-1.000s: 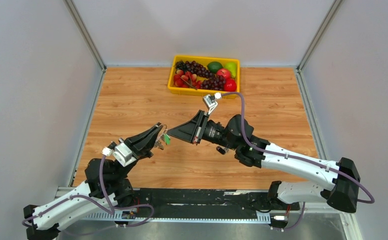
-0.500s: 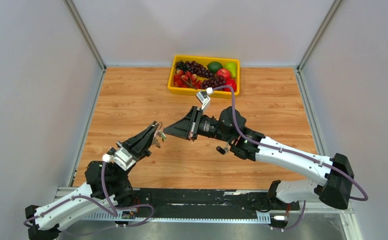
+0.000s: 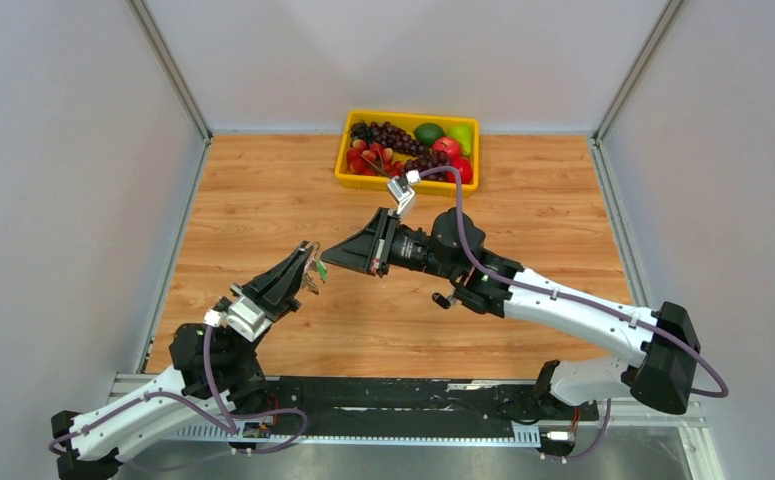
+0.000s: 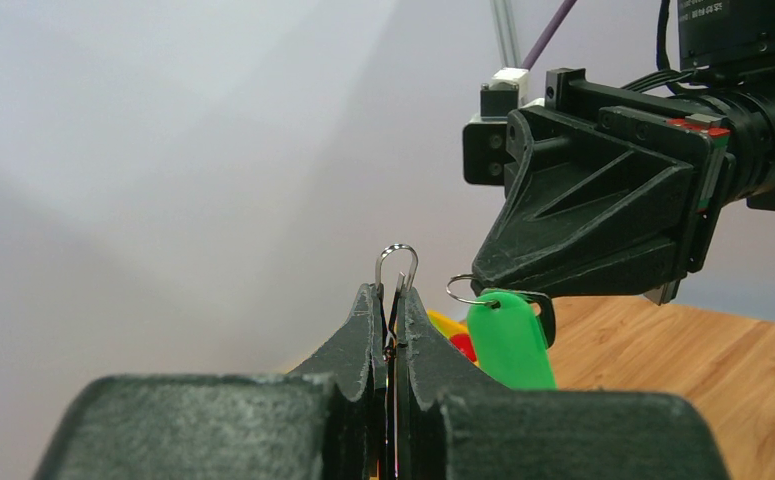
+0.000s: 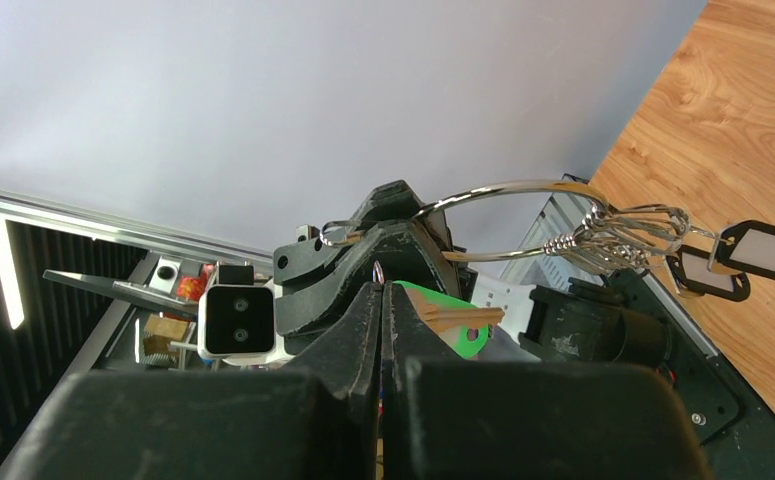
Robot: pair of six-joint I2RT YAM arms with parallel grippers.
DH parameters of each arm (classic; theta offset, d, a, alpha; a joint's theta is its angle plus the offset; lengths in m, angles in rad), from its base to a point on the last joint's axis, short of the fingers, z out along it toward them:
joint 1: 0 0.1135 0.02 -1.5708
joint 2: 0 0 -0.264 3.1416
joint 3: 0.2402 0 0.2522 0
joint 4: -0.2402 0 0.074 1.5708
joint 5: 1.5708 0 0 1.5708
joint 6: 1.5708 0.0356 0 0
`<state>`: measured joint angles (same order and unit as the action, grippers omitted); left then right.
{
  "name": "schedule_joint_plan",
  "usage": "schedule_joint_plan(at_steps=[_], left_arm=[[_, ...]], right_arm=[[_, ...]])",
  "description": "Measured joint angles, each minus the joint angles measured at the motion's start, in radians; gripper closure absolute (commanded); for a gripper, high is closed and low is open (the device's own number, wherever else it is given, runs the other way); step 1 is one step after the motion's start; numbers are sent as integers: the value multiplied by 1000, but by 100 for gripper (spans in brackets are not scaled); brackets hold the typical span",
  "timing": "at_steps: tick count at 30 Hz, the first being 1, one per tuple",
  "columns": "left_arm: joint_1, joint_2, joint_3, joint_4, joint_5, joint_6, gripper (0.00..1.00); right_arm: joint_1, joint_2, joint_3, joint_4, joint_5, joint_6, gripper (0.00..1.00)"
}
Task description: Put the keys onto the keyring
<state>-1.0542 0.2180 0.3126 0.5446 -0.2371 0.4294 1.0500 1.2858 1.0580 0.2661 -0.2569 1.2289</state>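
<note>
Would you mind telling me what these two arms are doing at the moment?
The left gripper is shut on a large silver wire keyring that already carries black-framed key tags. The right gripper is shut on a small green plastic-headed key, held close beside the ring above the wooden table. The key's little silver loop looks apart from the keyring, so it seems not threaded on yet.

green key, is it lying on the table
No, the green key is pinched at the tip of the right gripper, up in the air above the table.
</note>
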Motion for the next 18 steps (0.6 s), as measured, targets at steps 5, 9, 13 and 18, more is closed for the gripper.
schedule_joint_plan(at_steps=[5, 9, 13, 18], left_arm=[[0, -5, -6, 0, -1, 1, 99], [0, -6, -7, 0, -1, 1, 99], [0, -9, -7, 0, -1, 3, 99], [0, -11, -7, 0, -1, 4, 99]], right_arm=[[0, 36, 32, 0, -8, 0, 100], [0, 46, 41, -1, -14, 0, 100], [0, 49, 43, -1, -14, 0, 100], [0, 49, 43, 0, -14, 0, 100]])
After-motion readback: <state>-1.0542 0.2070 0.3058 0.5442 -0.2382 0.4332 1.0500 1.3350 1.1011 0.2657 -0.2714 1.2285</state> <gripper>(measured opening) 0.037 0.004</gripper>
